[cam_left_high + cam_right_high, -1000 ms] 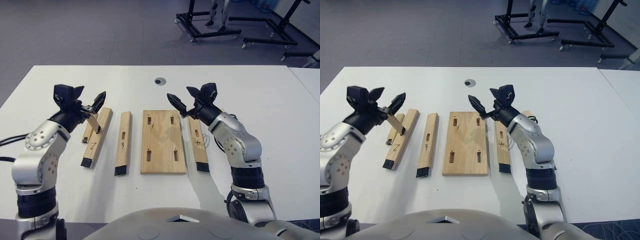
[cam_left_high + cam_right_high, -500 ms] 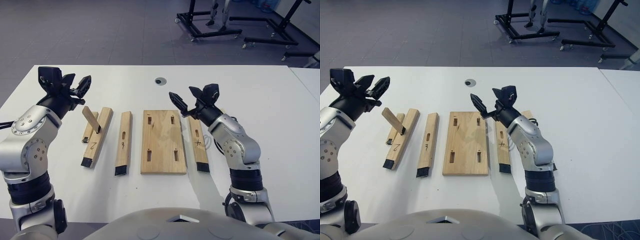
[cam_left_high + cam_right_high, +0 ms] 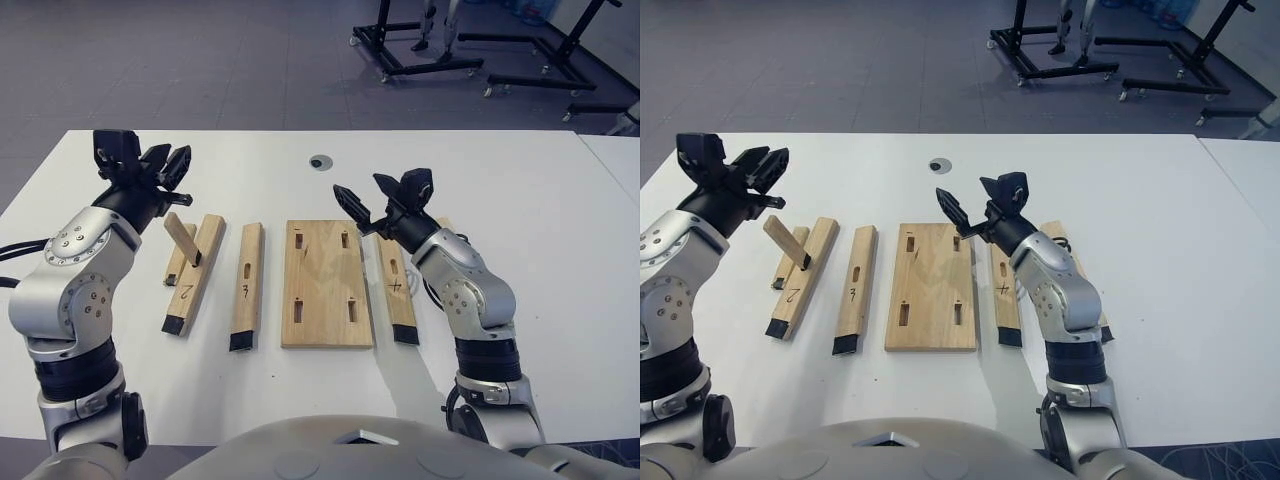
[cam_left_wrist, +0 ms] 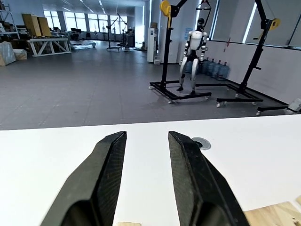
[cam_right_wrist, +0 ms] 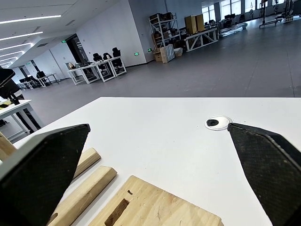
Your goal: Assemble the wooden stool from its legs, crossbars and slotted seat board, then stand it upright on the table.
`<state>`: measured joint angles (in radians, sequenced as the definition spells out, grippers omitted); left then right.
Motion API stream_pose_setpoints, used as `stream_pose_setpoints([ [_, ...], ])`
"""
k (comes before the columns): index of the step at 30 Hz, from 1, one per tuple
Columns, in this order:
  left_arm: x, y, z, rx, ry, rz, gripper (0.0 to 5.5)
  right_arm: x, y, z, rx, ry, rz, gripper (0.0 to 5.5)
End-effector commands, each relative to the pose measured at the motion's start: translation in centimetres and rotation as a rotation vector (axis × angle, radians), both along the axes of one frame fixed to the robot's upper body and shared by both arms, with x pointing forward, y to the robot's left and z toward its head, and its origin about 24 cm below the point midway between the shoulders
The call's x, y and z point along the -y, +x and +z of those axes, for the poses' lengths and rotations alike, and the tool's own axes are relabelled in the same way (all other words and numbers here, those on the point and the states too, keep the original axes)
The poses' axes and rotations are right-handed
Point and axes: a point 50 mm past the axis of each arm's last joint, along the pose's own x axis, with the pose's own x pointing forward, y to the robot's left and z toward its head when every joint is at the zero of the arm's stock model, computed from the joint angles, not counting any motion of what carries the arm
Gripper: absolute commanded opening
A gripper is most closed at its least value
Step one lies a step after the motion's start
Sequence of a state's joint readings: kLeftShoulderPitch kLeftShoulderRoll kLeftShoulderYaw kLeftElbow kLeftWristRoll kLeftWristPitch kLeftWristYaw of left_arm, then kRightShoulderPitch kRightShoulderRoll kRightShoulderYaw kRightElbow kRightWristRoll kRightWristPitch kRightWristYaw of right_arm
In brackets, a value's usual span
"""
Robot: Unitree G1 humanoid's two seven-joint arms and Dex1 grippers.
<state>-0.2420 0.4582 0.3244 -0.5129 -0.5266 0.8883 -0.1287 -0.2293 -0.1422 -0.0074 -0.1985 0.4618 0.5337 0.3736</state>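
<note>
- Left gripper (image 3: 168, 158) has let go of crossbar (image 3: 182, 238), fingers apart
- Crossbar leans left from slot of leg (image 3: 196, 272); leg points away
- Right gripper (image 3: 357, 186) spread wide by board (image 3: 325, 285)

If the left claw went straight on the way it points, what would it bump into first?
Probably nothing: the left gripper points out over the bare white table, though its height is unclear.

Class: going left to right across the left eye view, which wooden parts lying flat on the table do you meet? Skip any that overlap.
Leg marked 2 → leg marked 3 → slotted seat board → leg marked 4.
</note>
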Motion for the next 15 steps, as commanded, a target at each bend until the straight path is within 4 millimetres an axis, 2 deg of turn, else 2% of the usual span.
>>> stream_pose_setpoints([
  [1, 0.8, 0.9, 2.5, 0.089, 0.041, -0.013, 1.63, 0.0, 0.3, 0.0, 0.005, -0.003, -0.005, 5.4],
  [5, 1.1, 1.4, 3.5, 0.123, 0.045, -0.023, 1.63, 0.0, 0.4, 0.1, 0.009, -0.002, -0.005, 5.4],
  [9, 1.0, 1.6, 3.4, 0.123, 0.047, -0.015, 1.63, 0.0, 0.3, 0.1, 0.01, -0.001, -0.003, 5.4],
  [15, 0.6, 1.2, 1.0, 0.066, 0.029, 0.024, 1.63, 0.2, 0.1, 0.0, -0.001, -0.012, 0.016, 5.4],
])
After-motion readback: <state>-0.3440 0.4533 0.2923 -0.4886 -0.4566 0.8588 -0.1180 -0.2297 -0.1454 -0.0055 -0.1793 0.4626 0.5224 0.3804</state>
